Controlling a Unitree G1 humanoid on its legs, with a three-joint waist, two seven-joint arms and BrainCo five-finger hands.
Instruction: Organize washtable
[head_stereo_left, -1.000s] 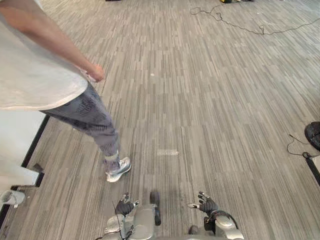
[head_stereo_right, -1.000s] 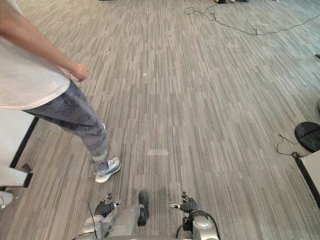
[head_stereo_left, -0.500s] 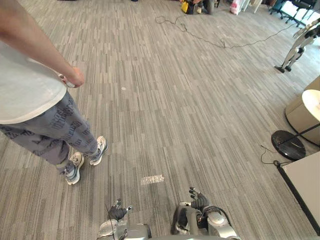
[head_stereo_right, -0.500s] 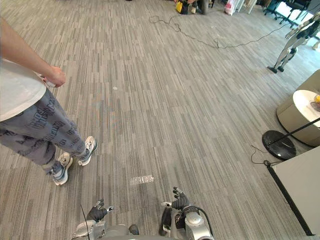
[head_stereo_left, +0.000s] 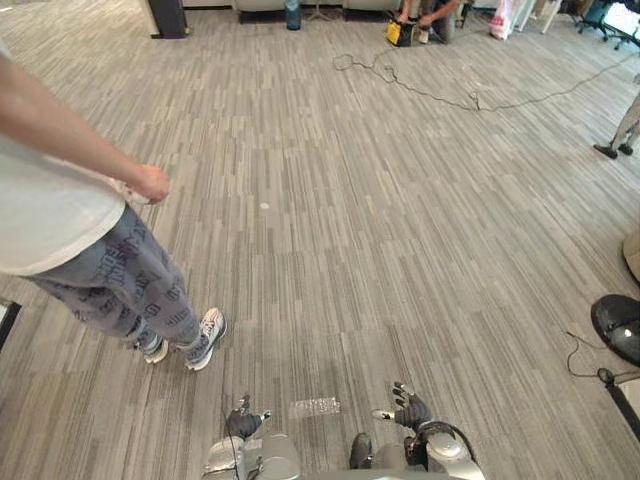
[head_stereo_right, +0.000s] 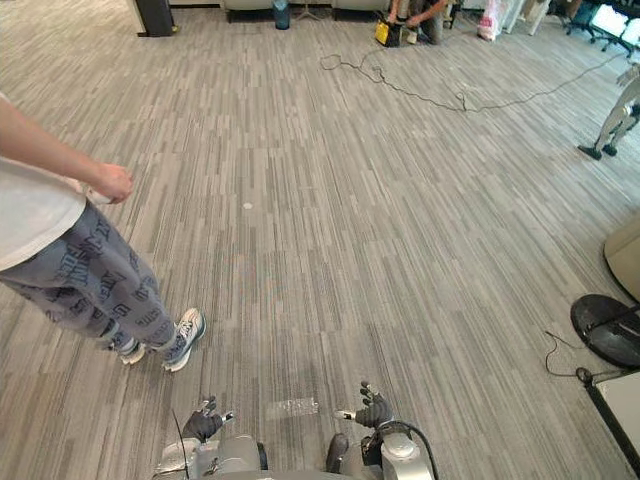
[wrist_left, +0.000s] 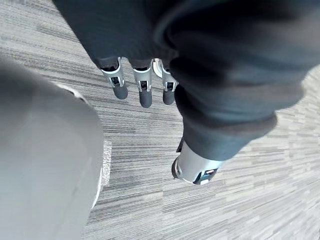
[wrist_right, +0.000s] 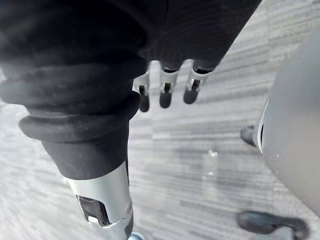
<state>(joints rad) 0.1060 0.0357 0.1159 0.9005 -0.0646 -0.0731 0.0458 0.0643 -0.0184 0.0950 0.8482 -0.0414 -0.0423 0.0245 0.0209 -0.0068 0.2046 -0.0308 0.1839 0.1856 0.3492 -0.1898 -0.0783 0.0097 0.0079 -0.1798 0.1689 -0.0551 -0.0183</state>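
Both my hands hang low over grey striped carpet and hold nothing. My left hand (head_stereo_left: 243, 420) shows at the bottom edge of the eye views, its fingers (wrist_left: 143, 91) straight and its thumb (wrist_left: 194, 169) apart from them, with only carpet past them. My right hand (head_stereo_left: 408, 409) is a little to the right of it, with relaxed fingers (wrist_right: 163, 94) and the thumb (wrist_right: 103, 210) spread away. No washtable or any of its items is in sight.
A person (head_stereo_left: 60, 200) in a white shirt and patterned trousers stands close at the left, one arm stretched forward. A pale strip of tape (head_stereo_left: 314, 406) lies between my hands. A black round stand base (head_stereo_right: 607, 328) and a table corner (head_stereo_right: 622, 398) are at the right. A cable (head_stereo_left: 430, 90) runs across the far floor.
The whole picture has swung as the camera moved. The person has stepped and stays at the left. Both hands remain low and open.
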